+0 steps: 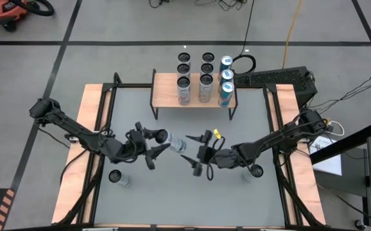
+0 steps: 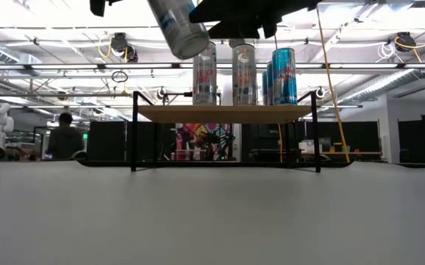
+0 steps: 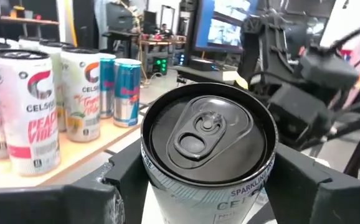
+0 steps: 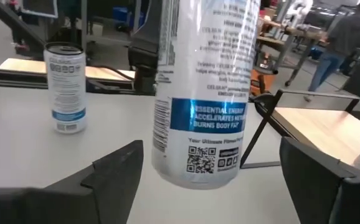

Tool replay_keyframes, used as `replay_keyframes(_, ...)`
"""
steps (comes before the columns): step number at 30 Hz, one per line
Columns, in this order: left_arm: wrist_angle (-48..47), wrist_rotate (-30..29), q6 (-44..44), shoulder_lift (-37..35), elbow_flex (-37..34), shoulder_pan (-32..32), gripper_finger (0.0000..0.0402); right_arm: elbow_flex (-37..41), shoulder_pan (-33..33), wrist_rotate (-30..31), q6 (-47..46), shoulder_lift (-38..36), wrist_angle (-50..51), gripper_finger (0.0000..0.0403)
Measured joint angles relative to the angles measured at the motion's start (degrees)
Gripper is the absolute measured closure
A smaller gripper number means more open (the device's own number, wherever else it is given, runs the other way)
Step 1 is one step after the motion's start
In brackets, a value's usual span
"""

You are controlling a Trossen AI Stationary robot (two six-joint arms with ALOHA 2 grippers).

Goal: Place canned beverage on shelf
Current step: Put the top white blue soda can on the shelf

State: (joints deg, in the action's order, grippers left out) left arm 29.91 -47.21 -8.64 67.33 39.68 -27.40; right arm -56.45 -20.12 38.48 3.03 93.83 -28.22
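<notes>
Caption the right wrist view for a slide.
Open right gripper flanks the can held by the left gripper; a second can stands behind.

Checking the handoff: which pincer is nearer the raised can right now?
Left. The left pincer is clamped on the raised can, holding it tilted above the table. The right pincer stands open beside the can's other end, fingers apart from it.

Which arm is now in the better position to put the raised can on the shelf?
Probably the left. The left gripper grips the can above the table, top toward its own wrist. The right gripper stands open beside the can and holds nothing, as its wrist view shows.
</notes>
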Motion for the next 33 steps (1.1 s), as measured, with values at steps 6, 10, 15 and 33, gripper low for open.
replay_keyframes(6,0.01,-3.66,-5.86,-0.02,0.02,0.00,0.0157,0.00,0.00,0.71,1.88,2.93,-6.23,0.0092)
replay_keyframes(10,0.53,-7.12,-7.57,0.86,0.09,0.13,0.0157,0.00,0.20,0.96,2.85,3.23,-9.54,0.0092)
replay_keyframes(15,3.75,-9.29,-8.89,3.18,0.13,0.53,0.0157,0.00,0.65,2.85,4.53,3.29,-11.96,0.0092)
replay_keyframes(33,17.37,-15.36,-9.43,11.59,0.15,1.72,0.0157,0.04,3.72,3.32,5.47,3.29,-6.50,0.0092)
